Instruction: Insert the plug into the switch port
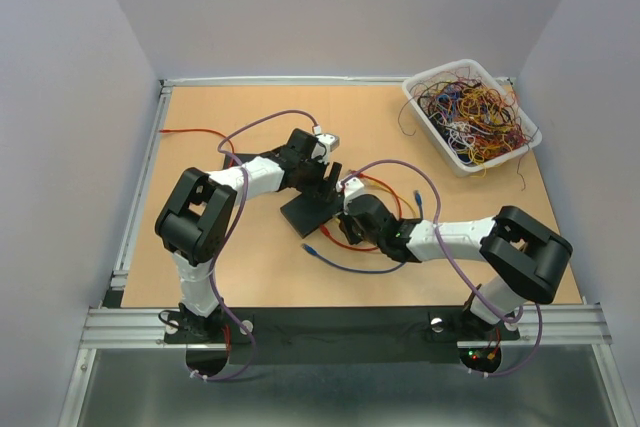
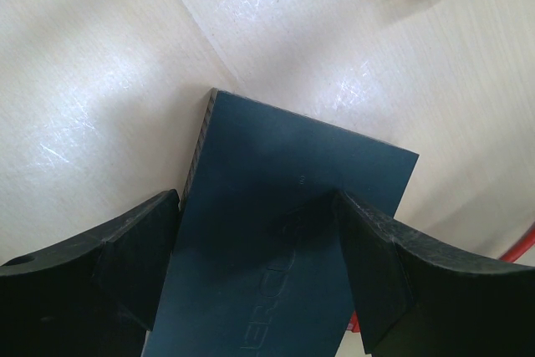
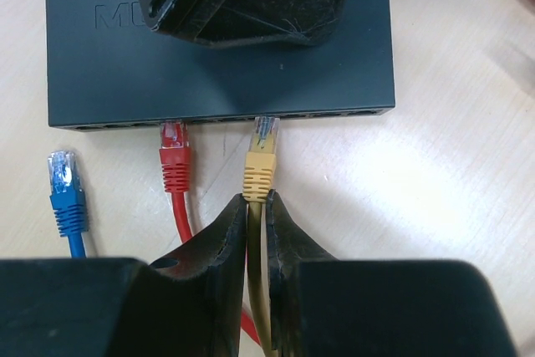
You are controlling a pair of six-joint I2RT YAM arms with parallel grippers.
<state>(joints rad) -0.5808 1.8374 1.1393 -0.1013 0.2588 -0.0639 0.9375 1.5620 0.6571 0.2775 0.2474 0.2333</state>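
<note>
Seen from above, the left arm and right arm meet over the black switch at the middle of the table, their wrists covering its ports, with a bin of tangled leads far right. The left wrist view shows the left gripper, jaws spread wide, astride the switch's top; whether it presses down is unclear, yet the light box would likely slide unbraced. Its ports are out of sight here. In the right wrist view the right gripper is pinched tight on the yellow lead just behind the yellow plug, whose clear tip sits at a port mouth beside a red plug. The lead looks limp and the plug small, stiff and brittle, so a hold close to the boot seems best; how deep the tip sits is lost in shadow
</note>
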